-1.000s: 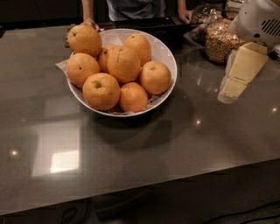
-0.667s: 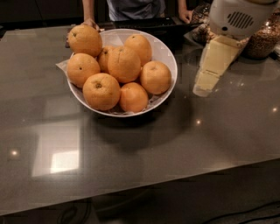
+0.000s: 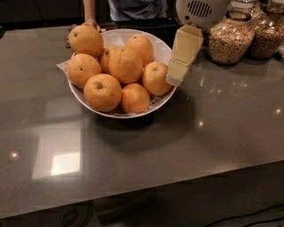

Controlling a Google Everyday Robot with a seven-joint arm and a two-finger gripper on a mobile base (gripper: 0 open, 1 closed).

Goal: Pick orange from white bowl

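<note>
The white bowl point(image 3: 163, 48) stands on the dark counter, left of centre, piled with several oranges. The orange point(image 3: 125, 64), one of the larger ones, with a short dark crease near its top, sits in the middle of the pile. My gripper point(image 3: 175, 80) is a cream-coloured wedge that comes down from the top right. Its tip hangs over the bowl's right rim, right beside an orange point(image 3: 155, 78) at that edge and to the right of the large orange. It holds nothing that I can see.
Two glass jars of cereal point(image 3: 228, 42) point(image 3: 266, 37) stand at the back right. A person point(image 3: 137, 8) stands behind the counter, one hand point(image 3: 91, 22) near the bowl's far edge. The counter's front edge point(image 3: 177, 179) runs across the bottom.
My gripper has moved left from beside the jars to the bowl's right rim. The oranges and the bowl have not moved.
</note>
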